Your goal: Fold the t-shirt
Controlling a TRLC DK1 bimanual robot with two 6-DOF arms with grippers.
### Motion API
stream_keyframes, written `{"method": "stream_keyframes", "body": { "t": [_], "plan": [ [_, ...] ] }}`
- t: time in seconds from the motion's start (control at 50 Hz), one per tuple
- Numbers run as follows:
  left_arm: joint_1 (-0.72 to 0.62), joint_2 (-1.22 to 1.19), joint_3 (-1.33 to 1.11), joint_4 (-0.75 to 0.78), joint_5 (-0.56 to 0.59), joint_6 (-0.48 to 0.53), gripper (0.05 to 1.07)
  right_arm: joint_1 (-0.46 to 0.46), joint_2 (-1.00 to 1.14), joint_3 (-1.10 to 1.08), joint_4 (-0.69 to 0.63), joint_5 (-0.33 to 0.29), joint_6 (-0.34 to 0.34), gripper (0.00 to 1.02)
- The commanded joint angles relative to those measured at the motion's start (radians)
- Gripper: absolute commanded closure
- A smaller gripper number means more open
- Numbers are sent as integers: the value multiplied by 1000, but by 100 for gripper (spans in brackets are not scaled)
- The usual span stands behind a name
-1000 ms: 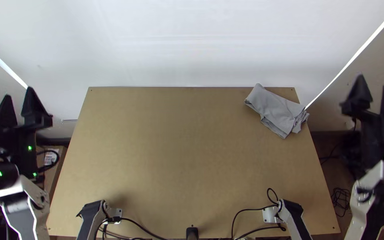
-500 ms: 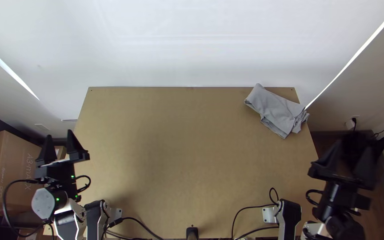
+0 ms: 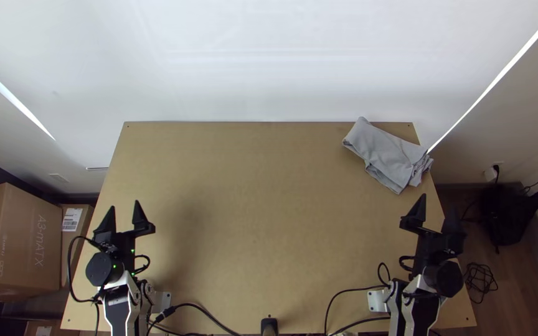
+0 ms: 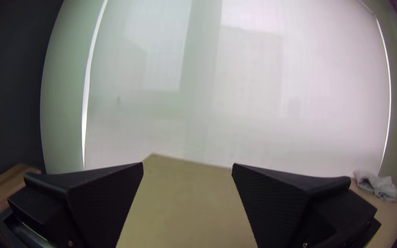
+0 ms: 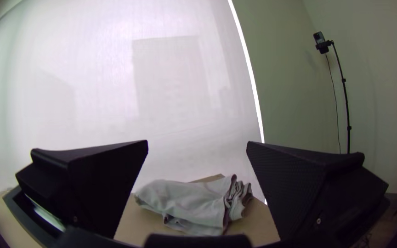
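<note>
Upon a light wooden table (image 3: 250,186) backed by a broad pale blind (image 3: 269,62), saw a grey t-shirt (image 3: 387,152) at the far right corner. Found it bunched in a loose, uneven bundle, lying at a slant and reaching the table's right edge. Noted one fairly smooth upper panel, several layers peeking out along the side toward the robot, and crumpled pleats gathered at the end by the right edge. Nearest to that bundle, yet clearly apart from it, found the right gripper (image 3: 437,204), pointing away from the robot near the table's right edge, with two wide black fingers spread apart. Across on the table's left side, well apart from the cloth, saw the left gripper (image 3: 124,206), also pointing away, with its own pair likewise parted. Along the near edge, noted black cables (image 3: 210,314) running between the two arms' bases. Beyond the table's left side, made out a large cardboard box (image 3: 26,242) beside a smaller box (image 3: 76,221) with a white label. Past the right side, on a brown floor, saw a tangled cord (image 3: 481,283) and a dark bundle (image 3: 509,211) close to the wall.
</note>
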Motion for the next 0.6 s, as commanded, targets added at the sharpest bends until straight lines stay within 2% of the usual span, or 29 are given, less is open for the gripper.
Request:
{"method": "stream_keyframes", "body": {
  "t": [0.0,0.04,0.2,0.28,0.58],
  "plan": [
    [-2,-7,-36,-46,3,53,10,-6,-11,-63,71,9,-29,3],
    [-2,-4,-35,-55,2,54,10,-3,-11,-81,63,9,-49,3],
    [9,-7,-35,-57,-9,67,10,8,-3,-74,-213,10,-77,3],
    [12,-7,-35,-57,-9,67,10,-17,8,-74,-214,27,-105,3],
    [11,-7,-35,-57,-9,67,10,-15,-4,-74,-211,27,-105,3]
  ]
}}
